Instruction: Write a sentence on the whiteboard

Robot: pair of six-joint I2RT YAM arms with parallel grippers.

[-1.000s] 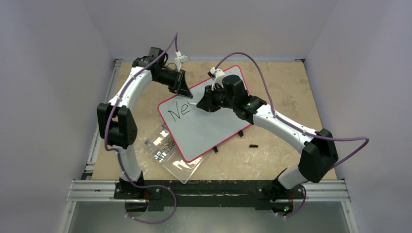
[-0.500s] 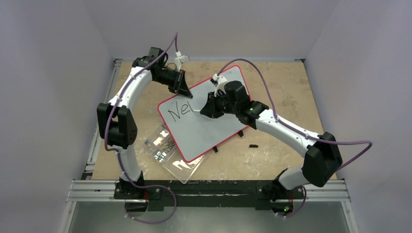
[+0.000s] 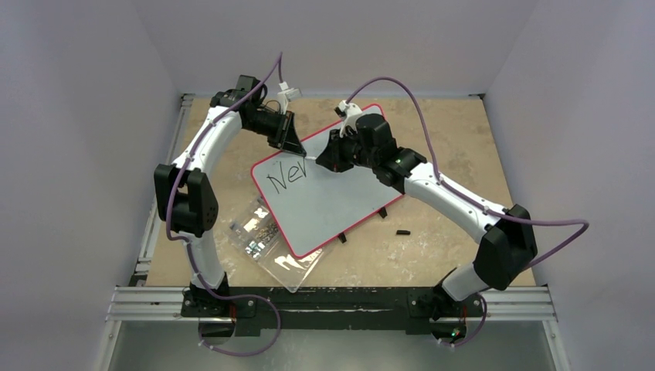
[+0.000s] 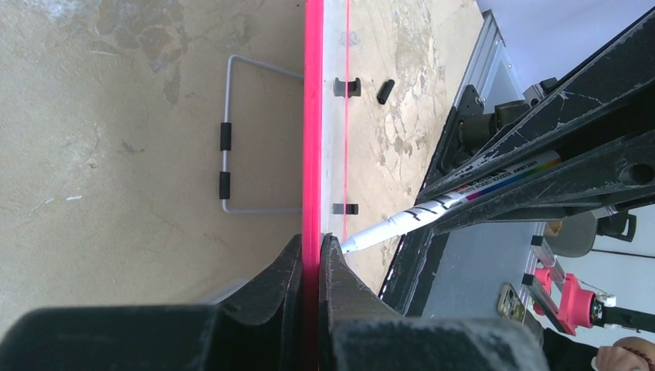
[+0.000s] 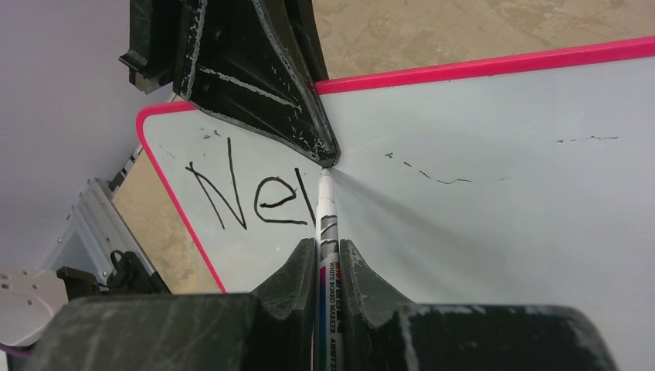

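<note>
The whiteboard point(image 3: 332, 207) lies tilted on the table, white with a red rim point(image 4: 313, 116). Black marker letters "Ne" and a fresh stroke point(image 3: 284, 176) stand near its left corner, the start of the sentence point(image 5: 247, 193). My left gripper point(image 3: 297, 148) is shut on the board's far rim, the jaws pinching the red edge point(image 4: 313, 249). My right gripper point(image 3: 320, 162) is shut on a white whiteboard marker point(image 5: 326, 224). Its tip touches the board just right of the letters, close under the left gripper's fingers point(image 5: 263, 85).
A clear plastic box of screws point(image 3: 266, 241) lies at the board's near left edge. A small black cap point(image 3: 402, 231) rests on the table to the right. Black feet point(image 3: 383, 212) stick out from the board. A grey wire bracket point(image 4: 228, 162) lies under the board.
The right gripper drew the marker down and back up after "Ne", adding a v-shaped stroke. The left gripper and the board stayed still.
</note>
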